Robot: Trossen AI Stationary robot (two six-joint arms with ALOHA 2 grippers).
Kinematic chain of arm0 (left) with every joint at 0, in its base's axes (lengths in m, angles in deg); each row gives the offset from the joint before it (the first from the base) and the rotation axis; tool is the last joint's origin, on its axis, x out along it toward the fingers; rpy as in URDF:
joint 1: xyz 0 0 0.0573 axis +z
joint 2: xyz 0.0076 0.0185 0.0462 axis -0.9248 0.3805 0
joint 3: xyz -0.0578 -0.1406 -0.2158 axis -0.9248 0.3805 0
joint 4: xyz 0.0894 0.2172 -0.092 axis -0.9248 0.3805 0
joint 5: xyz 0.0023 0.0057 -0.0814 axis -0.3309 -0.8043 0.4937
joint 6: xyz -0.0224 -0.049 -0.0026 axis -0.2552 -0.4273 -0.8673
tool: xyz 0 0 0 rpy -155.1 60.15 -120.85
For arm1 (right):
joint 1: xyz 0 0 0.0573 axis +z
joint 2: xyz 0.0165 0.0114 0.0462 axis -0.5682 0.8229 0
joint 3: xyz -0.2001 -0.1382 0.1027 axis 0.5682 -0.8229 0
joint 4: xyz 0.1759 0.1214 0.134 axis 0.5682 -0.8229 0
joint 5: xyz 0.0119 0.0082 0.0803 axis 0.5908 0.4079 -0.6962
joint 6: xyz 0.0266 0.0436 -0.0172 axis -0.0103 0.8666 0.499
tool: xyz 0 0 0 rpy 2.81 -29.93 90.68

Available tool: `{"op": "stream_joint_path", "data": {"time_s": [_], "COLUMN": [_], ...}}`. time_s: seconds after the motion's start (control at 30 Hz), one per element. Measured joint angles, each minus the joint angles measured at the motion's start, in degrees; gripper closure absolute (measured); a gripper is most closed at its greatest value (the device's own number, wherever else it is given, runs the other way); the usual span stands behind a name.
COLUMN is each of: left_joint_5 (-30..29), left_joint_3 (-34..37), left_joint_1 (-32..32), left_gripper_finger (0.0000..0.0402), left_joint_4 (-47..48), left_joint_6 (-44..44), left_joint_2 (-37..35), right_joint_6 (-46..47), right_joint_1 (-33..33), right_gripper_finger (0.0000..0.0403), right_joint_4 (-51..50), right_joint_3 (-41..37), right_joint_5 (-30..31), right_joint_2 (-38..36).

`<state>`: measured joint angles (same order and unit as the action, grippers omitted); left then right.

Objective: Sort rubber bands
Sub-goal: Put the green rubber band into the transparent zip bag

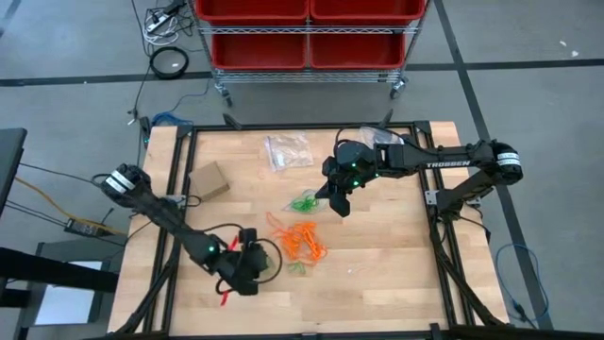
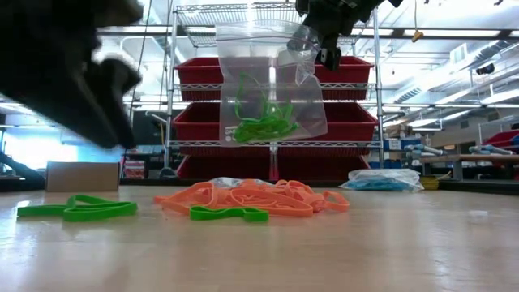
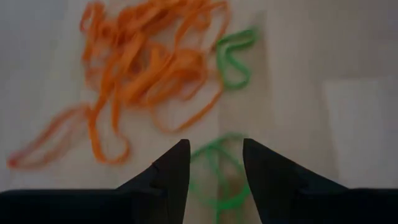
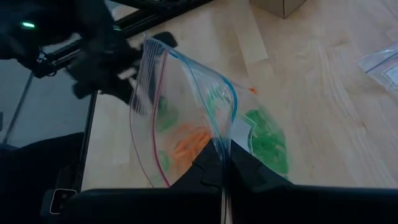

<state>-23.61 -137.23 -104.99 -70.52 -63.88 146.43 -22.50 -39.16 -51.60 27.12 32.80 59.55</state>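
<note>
A pile of orange rubber bands (image 1: 302, 241) lies mid-table, with loose green bands (image 3: 235, 57) beside it. My left gripper (image 3: 214, 146) is open just above one green band (image 3: 217, 177), a finger on either side of it. It shows as a dark blur in the low view (image 2: 89, 73). My right gripper (image 1: 338, 196) is shut on a clear zip bag (image 2: 272, 89) holding green bands (image 2: 263, 122), raised above the table beyond the pile. My right gripper pinches the clear bag's wall just below its zip edge (image 4: 219, 148) between its two shut fingers, slanting down from the table's right. The bag's mouth gapes open. The bag hangs below the fingers, clear of the table, with the green bands in its lower part.
More clear bags (image 1: 288, 151) lie at the table's far side, one with blue bands (image 2: 381, 180). A small cardboard box (image 1: 209, 179) sits at the far left. A red-binned shelf cart (image 1: 307, 33) stands behind the table. Bare wood lies to the right near side.
</note>
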Motion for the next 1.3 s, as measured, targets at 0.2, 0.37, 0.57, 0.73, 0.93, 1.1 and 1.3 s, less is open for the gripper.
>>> {"op": "stream_joint_path", "data": {"time_s": [0.2, 0.37, 0.57, 0.73, 0.93, 1.1, 1.3], "left_joint_5": [-1.4, 0.9, 1.5, -0.5, -3.3, -4.7, -4.6], "left_joint_3": [8.0, 10.7, 11.0, 10.8, 9.5, 7.7, 3.0], "left_joint_1": [0.2, 0.2, 0.2, 0.2, 0.2, 0.2, 0.3], "left_gripper_finger": [0.0245, 0.0261, 0.0314, 0.0352, 0.0379, 0.0396, 0.0399], "left_joint_4": [-4.7, -8.8, -12.8, -17.3, -23.2, -21.8, -9.0], "left_joint_6": [-6.5, -7.5, -5.9, -5.0, -4.3, 0.0, 4.4], "left_joint_2": [0.0, 0.0, 0.7, 5.3, 10.4, 10.4, 7.9], "right_joint_6": [-0.4, -0.7, -0.9, -1.0, -1.0, -1.0, -1.0], "right_joint_1": [0.0, 0.0, 0.0, 0.0, 0.0, 0.0, 0.0], "right_gripper_finger": [0.0403, 0.0403, 0.0403, 0.0403, 0.0403, 0.0403, 0.0403], "right_joint_4": [0.0, 0.0, 0.0, 0.0, 0.0, 0.0, -0.1], "right_joint_3": [0.0, 0.0, 0.0, 0.0, 0.0, 0.0, 0.0], "right_joint_5": [0.0, 0.0, 0.0, 0.0, 0.0, 0.0, 0.0], "right_joint_2": [0.0, 0.0, 0.0, 0.0, 0.0, 0.0, 0.0]}}
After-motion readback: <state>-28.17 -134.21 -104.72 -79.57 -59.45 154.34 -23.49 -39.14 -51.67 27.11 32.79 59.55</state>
